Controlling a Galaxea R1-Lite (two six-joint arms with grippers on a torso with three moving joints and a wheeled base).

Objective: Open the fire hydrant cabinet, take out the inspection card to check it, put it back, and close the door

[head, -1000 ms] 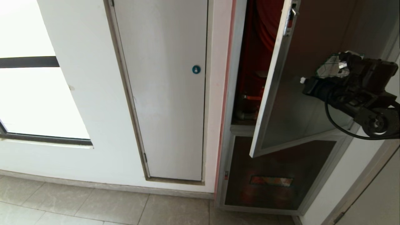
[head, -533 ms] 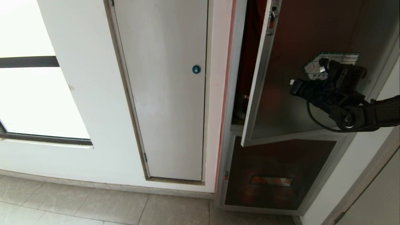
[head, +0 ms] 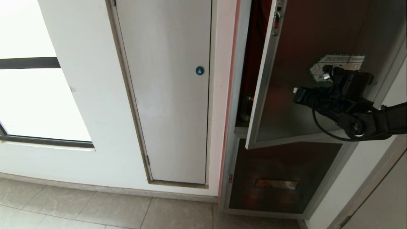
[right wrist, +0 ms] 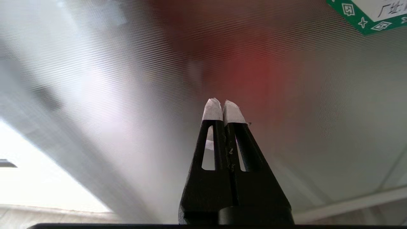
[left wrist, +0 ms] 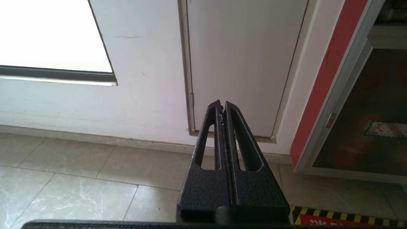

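**Door ajar, right pincer pressed to the glass**

The right gripper [head: 296, 90], its white-tipped fingers [right wrist: 212, 109] pinched together on nothing, sits against the tinted glass of the door [head: 287, 105], which stands partly open on the fire hydrant cabinet [head: 254, 63]. Just above and to the gripper's right is the green-bordered hexagonal sticker [head: 337, 65]; a few of its printed characters are large enough to read. The left gripper [left wrist: 222, 106] is likewise pinched together, parked low facing a white panel door [left wrist: 241, 63].
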